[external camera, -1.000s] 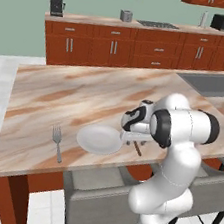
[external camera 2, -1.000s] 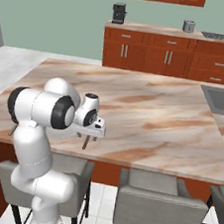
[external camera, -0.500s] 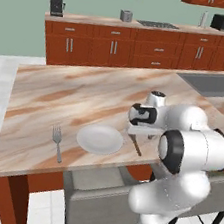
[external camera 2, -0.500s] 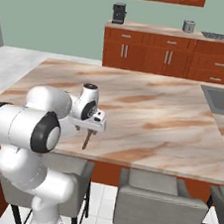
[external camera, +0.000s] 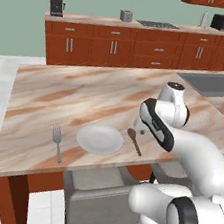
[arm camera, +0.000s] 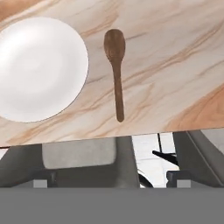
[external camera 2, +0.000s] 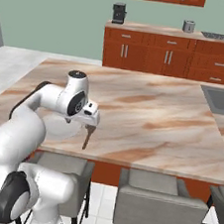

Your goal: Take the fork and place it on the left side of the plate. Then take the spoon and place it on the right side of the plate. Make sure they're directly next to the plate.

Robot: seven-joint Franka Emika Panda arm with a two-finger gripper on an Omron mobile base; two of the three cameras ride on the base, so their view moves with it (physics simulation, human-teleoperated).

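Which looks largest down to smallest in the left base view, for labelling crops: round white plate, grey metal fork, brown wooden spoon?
1. Round white plate, clearly largest.
2. Grey metal fork.
3. Brown wooden spoon, somewhat shorter than the fork, though foreshortening makes that order unsure.

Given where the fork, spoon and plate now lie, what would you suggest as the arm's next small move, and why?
Probably lift clear and stop. The fork lies left of the plate, the spoon lies free close on its right, and the gripper hangs open above it.

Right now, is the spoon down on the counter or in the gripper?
Down: the spoon lies flat on the counter right of the plate, nothing touching it.
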